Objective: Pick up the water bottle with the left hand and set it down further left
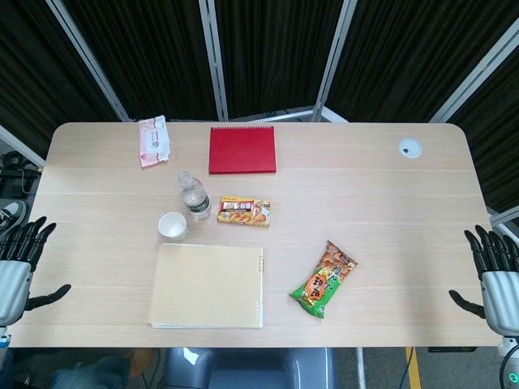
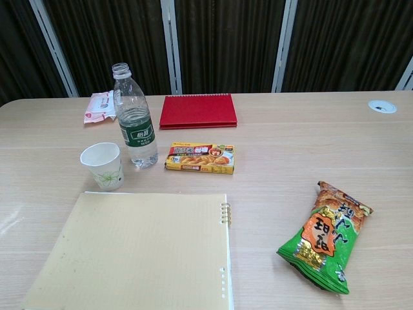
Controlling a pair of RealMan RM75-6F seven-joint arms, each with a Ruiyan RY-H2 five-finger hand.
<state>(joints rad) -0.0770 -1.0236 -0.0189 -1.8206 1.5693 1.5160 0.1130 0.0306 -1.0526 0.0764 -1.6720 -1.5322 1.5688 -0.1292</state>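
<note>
The bottle (image 2: 134,116) stands upright and uncapped on the counter (image 1: 365,203), with the cup (image 2: 102,165) just beside it at its 7 o'clock and the yellow box (image 2: 200,158) near at its 3 o'clock. The left hand (image 1: 20,261) waits off the counter's 9 o'clock edge, fingers spread and empty, as does the right hand (image 1: 496,271) at 3 o'clock. A reach from the left would likely clip the cup, and a tilted grasp could spill any water through the open neck.
</note>
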